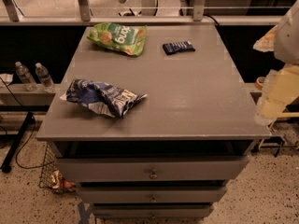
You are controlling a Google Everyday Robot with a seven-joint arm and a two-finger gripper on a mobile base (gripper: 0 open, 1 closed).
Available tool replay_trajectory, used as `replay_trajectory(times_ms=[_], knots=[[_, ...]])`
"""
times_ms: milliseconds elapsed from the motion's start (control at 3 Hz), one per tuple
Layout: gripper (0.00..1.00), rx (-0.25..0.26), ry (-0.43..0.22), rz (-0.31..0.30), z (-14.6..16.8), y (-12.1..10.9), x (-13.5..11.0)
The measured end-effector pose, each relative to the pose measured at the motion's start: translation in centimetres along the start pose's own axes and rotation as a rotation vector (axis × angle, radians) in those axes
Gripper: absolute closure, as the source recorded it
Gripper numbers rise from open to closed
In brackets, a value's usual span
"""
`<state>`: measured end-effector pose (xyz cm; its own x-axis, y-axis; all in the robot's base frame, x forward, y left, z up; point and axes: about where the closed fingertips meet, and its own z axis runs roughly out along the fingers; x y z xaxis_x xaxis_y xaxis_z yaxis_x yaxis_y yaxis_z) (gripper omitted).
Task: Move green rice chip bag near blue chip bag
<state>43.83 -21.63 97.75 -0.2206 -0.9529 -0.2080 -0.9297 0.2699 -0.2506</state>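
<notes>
Green rice chip bag (pixel 117 38) lies flat at the far left of the grey table (pixel 187 101), near the back edge, label up. Blue chip bag (pixel 103 97) sits crumpled near the front left, silver foil showing, well apart from the green one, with bare tabletop between them. Small dark-blue packet (pixel 178 47) lies at the far side, just right of the green bag and not touching it. The end effector (pixel 271 104) hangs off the table's right edge, well away from both bags and holding nothing; it's wide open. Handling guess: the green bag looks light, puffy, glossy, so likely slippery and easy to crush, with the rice cakes inside probably brittle. Best bet is a gentle pinch on a raised fold or the near edge seam, not a hard squeeze on the middle, then a short carry towards the front left. Counts: one green bag, one blue bag, one small packet, two water bottles (pixel 23 75) on the ledge at left, three drawers (pixel 154 169) under the tabletop.
</notes>
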Motion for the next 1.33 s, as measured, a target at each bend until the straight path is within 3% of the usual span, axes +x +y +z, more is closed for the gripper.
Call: replay_trajectory(times_ms=[333, 667, 1000, 1333], knots=[[0.00, 0.000, 0.000, 0.000, 0.0, 0.0, 0.0], [0.00, -0.029, -0.081, 0.002, 1.4, -0.9, -1.2], [0.00, -0.088, -0.256, -0.033, 4.2, -4.3, -6.9], [0.00, -0.094, -0.428, -0.062, 6.2, -8.4, -14.1]])
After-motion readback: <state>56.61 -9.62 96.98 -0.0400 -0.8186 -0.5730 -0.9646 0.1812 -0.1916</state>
